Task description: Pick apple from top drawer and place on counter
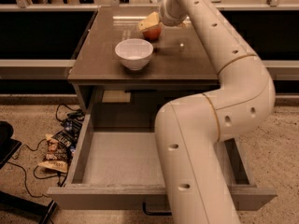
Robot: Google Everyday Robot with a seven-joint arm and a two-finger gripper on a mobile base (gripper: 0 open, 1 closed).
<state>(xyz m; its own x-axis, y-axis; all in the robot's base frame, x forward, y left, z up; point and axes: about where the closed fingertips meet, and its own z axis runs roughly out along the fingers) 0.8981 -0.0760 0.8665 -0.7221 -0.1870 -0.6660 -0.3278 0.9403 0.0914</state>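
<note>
Gripper (149, 24), pale cream w/ a yellowish tip, sits at the far end of the glossy grey-brown rectangular counter (187, 55), right on top of the small round red-orange apple (153, 33). The tip covers the apple's upper left side. The gripper is fully open and doesn't have hold of the apple. Apple is at counter level near the back edge, centre-right; it rests on the surface.

White round ceramic bowl (134, 53) stands upright on the counter, nearer the front, just fwd and left of the apple, not touching it.

Thick cream-coloured jointed robot arm (219, 101) rises from bottom centre, bends at the right, then reaches back over the counter to the gripper, hiding the right part of the drawer.

Wide shallow grey-brown top drawer (117, 197) is pulled fully out below the counter, w/ small dark metal handle (154, 211) on its front panel.

On the speckled floor at left: crumpled snack packets (56, 148) and black cables (28, 171), beside the drawer's left wall.
</note>
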